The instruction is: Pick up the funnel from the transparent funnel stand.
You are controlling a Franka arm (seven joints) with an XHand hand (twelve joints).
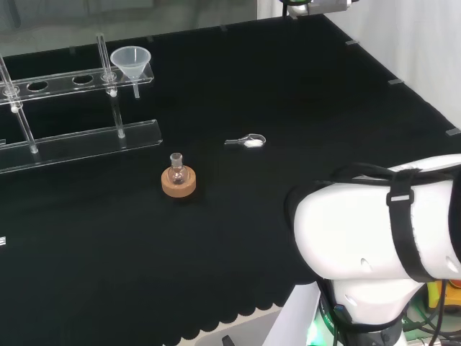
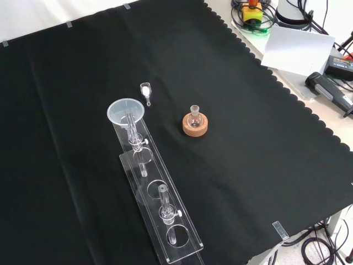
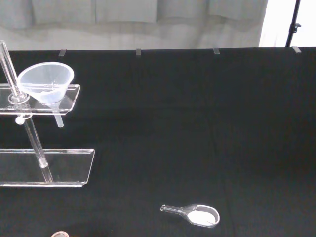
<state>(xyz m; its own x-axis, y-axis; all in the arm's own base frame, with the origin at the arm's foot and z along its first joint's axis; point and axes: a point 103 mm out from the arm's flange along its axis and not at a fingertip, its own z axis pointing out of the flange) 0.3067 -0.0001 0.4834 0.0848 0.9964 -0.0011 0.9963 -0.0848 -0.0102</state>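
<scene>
The funnel (image 1: 132, 63) sits in the end hole of the transparent funnel stand (image 1: 79, 140), at the stand's right end in the head view and its far end in the front view. Its wide cone rests on the rim of the hole in the upper shelf (image 3: 69, 94), which carries it, while the narrow stem (image 3: 58, 120) hangs through into the open space between shelf and base plate (image 2: 165, 221). So the funnel's long axis runs roughly vertical, mouth up and stem down; in the wrist view the cone seems to lean a little, though I cannot tell whether that is a true tilt or just the camera's angle. Seated this way, it should come free with a straight upward lift, I judge, and a sideways pull would likely catch the stem on the hole's edge. The other holes along the shelf (image 1: 60, 81) stand empty, and clear upright rods (image 2: 164, 197) hold shelf above base. Out on the black cloth of the worktop (image 1: 302, 94), well apart from the stand, a small round-bottomed flask (image 2: 194, 116) stands upright on a cork ring (image 2: 196, 126), and a small clear scoop (image 1: 247, 141) holding white powder lies beyond it. I cannot tell the state of the hand from these views.
</scene>
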